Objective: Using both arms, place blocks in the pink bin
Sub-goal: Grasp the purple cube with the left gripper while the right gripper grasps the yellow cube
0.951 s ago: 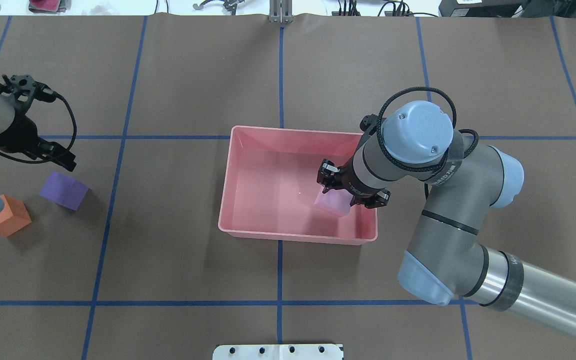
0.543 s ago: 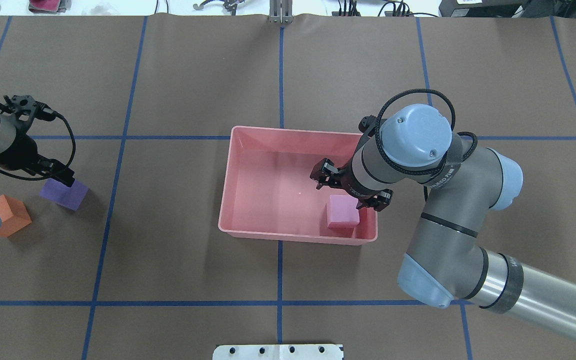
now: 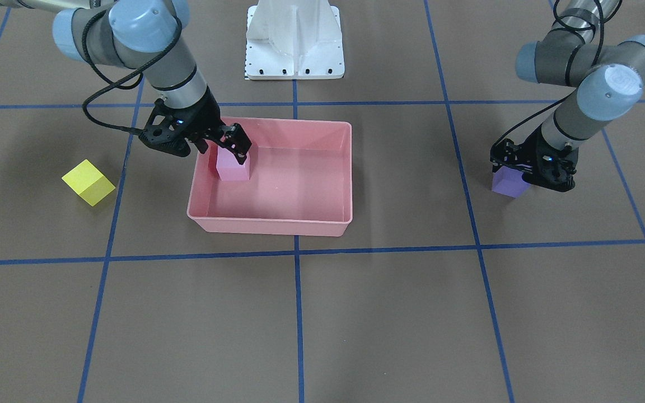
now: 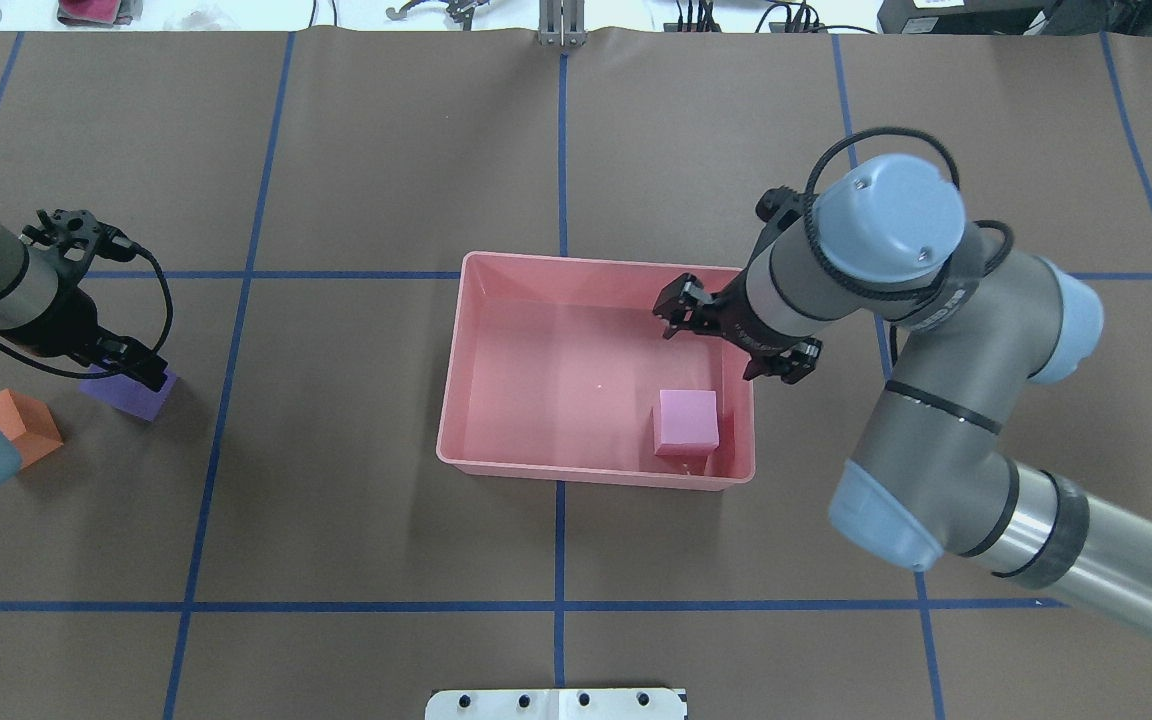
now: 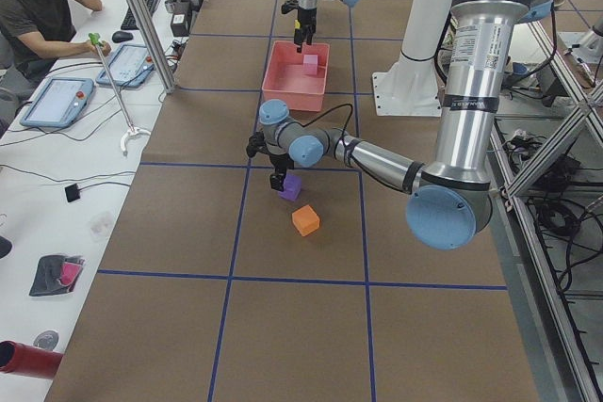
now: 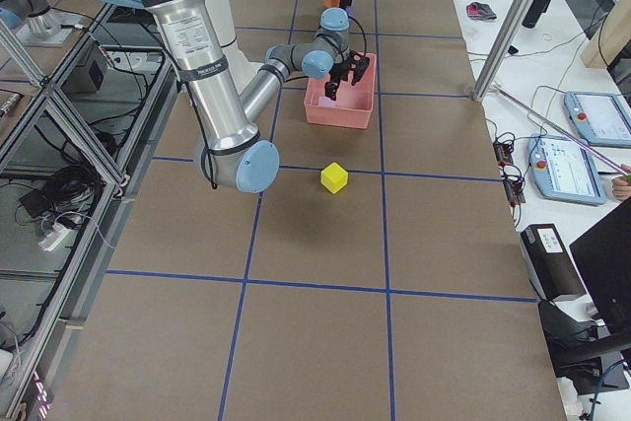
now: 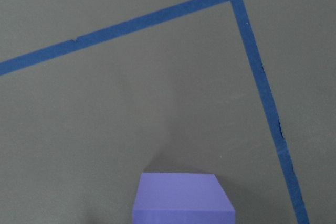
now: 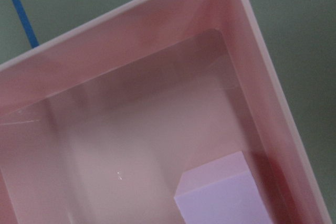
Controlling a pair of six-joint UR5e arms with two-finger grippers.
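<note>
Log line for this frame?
right gripper: open over glossy pink plastic bin | light pink matte cube: in bin | left gripper: at purple matte cube, grip unclear | yellow cube, orange cube: on table

I get the overhead view from behind the white pedestal [image 4: 556,703], looking forward and steeply down on the table [image 4: 336,520]. The front-facing view sits across from it and looks back at the pedestal, so left and right are mirrored there. Both share the pink bin [image 4: 596,275]. The two side views look along the table from either end, far back, and take in the desk [image 5: 47,251]. My left wrist view hangs close over the purple block [image 7: 182,198]. My right wrist view peers close into a corner of the bin.
</note>
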